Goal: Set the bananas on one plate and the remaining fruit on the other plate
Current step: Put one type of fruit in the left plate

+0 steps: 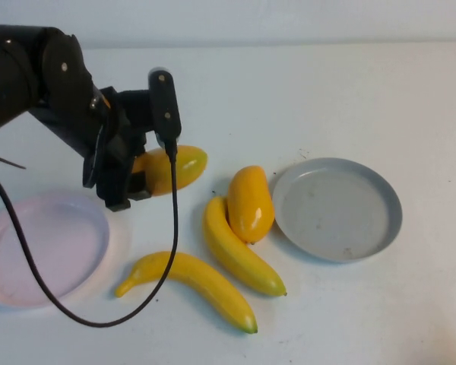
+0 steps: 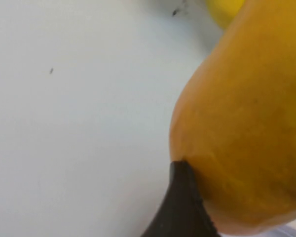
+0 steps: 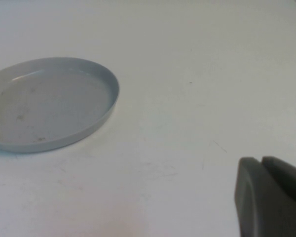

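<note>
From above, two bananas [image 1: 232, 247] [image 1: 194, 285] lie nearest on the white table [image 1: 327, 84], between the pale pink plate [image 1: 42, 247] and the grey-blue plate [image 1: 338, 209]; one mango-like fruit [image 1: 250, 202] leans on a banana. Farther back, the left gripper [image 1: 140, 175] pinches the second fruit [image 1: 178, 167], and its wrist camera shows a dark finger [image 2: 182, 207] pressed to the orange skin. The right gripper [image 3: 271, 197], seen only by its own camera, is pressed together beside the grey plate. No writing is readable.
</note>
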`<state>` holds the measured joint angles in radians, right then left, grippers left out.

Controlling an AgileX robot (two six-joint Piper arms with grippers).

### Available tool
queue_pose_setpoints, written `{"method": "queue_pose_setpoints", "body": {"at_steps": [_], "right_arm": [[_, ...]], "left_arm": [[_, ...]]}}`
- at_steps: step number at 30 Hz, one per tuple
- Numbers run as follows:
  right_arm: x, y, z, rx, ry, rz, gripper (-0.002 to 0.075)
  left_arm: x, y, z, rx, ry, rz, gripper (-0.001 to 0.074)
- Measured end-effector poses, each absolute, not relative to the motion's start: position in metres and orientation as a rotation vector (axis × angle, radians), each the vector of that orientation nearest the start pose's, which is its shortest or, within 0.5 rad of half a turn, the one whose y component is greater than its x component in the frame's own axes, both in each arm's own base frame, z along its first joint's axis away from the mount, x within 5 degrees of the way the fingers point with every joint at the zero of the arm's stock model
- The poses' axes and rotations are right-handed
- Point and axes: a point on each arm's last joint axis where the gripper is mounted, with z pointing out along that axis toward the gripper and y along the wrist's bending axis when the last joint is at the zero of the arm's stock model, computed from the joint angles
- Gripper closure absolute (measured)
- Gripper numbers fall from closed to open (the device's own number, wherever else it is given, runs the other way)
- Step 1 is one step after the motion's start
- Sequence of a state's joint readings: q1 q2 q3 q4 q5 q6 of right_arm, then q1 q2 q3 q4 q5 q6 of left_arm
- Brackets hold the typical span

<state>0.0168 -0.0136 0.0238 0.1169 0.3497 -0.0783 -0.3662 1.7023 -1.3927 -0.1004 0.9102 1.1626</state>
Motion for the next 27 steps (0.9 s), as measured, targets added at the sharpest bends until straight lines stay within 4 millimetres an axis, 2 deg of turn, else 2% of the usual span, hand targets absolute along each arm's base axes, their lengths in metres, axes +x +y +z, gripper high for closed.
{"method": "queue_pose_setpoints", "body": {"at_steps": [5,10,13,21,27], "right_arm": [[0.053,0.005,0.175,-0.014,1.842,0.071,0.0744],[0.053,0.005,0.175,-0.014,1.842,0.071,0.0744],[0.053,0.005,0.175,-0.014,1.842,0.071,0.0744],[0.053,0.005,0.175,-0.014,1.842,0.071,0.0744],[0.053,0.005,0.175,-0.014,1.842,0.071,0.0744]], "left_arm": [[0.330,-0.121,0.294,1.489,2.299,0.191,0.0272],[0.325,-0.109,0.290,1.137,2.604,0.169,0.0272],[0.320,-0.100,0.286,1.008,2.752,0.166,0.0272],[0.322,-0.077,0.284,0.643,2.899,0.178,0.0272],[0.331,-0.059,0.268,0.472,2.986,0.196,0.0272]]}}
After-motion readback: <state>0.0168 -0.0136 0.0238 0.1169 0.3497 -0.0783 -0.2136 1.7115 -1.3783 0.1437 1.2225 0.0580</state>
